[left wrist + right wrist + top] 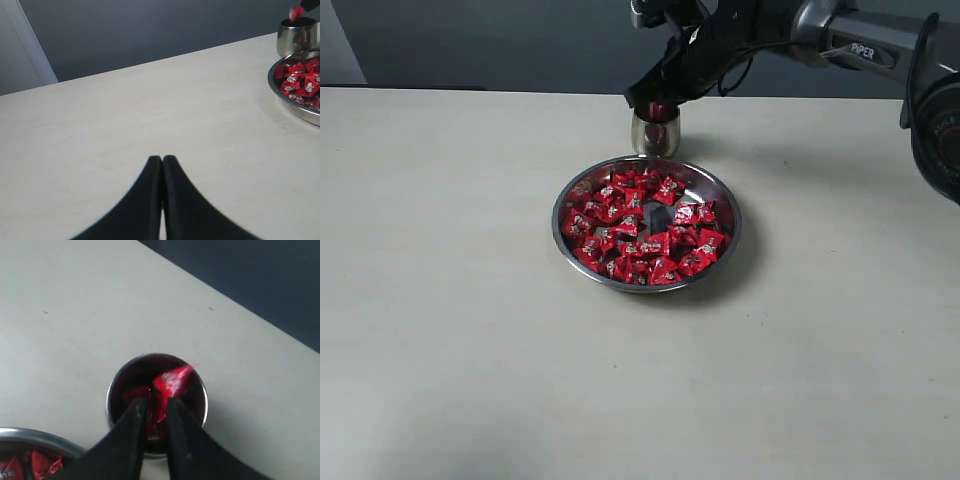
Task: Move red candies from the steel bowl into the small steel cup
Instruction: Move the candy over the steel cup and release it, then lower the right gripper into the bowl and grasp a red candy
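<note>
Many red candies (pixel 640 230) fill the steel bowl (pixel 732 218) at the table's middle. Just behind it stands the small steel cup (pixel 655 138), with some red candies inside (pixel 132 392). My right gripper (pixel 658 100) hangs right over the cup's mouth. In the right wrist view that gripper (pixel 155 405) has its jaws a little apart. A blurred red candy (pixel 172 382) lies between and beyond the tips, above the cup (pixel 201 387). My left gripper (pixel 162 159) is shut on nothing, well above bare table left of the bowl (pixel 280 95) and the cup (pixel 295 39).
The pale table (pixel 450 300) spreads wide around the bowl. A dark wall (pixel 500 40) runs behind the table's far edge. The right arm (pixel 850 45) reaches in from the upper right.
</note>
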Robot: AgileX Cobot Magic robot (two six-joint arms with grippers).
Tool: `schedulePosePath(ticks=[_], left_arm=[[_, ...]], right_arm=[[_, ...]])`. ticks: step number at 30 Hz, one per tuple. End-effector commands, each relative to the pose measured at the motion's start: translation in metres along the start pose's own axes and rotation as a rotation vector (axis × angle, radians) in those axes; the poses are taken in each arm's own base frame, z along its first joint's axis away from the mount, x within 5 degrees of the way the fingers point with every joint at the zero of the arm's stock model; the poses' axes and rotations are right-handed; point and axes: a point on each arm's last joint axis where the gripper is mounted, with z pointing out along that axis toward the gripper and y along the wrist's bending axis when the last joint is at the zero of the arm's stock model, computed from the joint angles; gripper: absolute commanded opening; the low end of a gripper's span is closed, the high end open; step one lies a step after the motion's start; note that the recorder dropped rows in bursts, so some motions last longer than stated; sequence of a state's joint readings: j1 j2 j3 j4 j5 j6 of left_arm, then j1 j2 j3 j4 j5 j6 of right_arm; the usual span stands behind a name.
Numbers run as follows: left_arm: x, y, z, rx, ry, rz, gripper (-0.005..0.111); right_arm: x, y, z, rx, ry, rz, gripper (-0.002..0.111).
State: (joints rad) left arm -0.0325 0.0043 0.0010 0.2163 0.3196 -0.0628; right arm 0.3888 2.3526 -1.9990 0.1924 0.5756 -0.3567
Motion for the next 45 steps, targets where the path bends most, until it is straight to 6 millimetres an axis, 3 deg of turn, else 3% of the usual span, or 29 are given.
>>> schedulePosePath(ticks=[1,5,8,13,16,20,29,45], left_arm=[[-0.001,0.0,0.0,-0.001,-0.012,-0.003,0.0],[-0.001,0.0,0.0,-0.001,-0.012,-0.003,0.0],[-0.001,0.0,0.0,-0.001,-0.012,-0.003,0.0],[-0.001,0.0,0.0,-0.001,-0.012,-0.003,0.0],[-0.001,0.0,0.0,-0.001,-0.012,-0.003,0.0],[-0.001,0.0,0.0,-0.001,-0.012,-0.003,0.0],[-0.001,0.0,0.0,-0.001,-0.012,-0.003,0.0],[-0.001,0.0,0.0,-0.001,-0.012,-0.003,0.0]], right_arm=[[-0.002,-0.006,-0.003,0.014,-0.021,0.024,0.029],[-0.002,-0.007,-0.005,0.012,-0.014,0.029,0.032],[-0.009,-0.003,-0.017,-0.011,-0.006,0.039,0.032],[-0.013,0.018,-0.046,-0.154,0.1,0.077,0.032],[-0.004,0.034,-0.048,-0.216,0.216,0.037,0.032],[0.014,0.052,-0.034,-0.28,0.363,0.012,0.032],[0.039,0.079,0.002,-0.33,0.462,-0.036,0.032],[0.062,0.084,0.024,-0.366,0.553,-0.017,0.032]])
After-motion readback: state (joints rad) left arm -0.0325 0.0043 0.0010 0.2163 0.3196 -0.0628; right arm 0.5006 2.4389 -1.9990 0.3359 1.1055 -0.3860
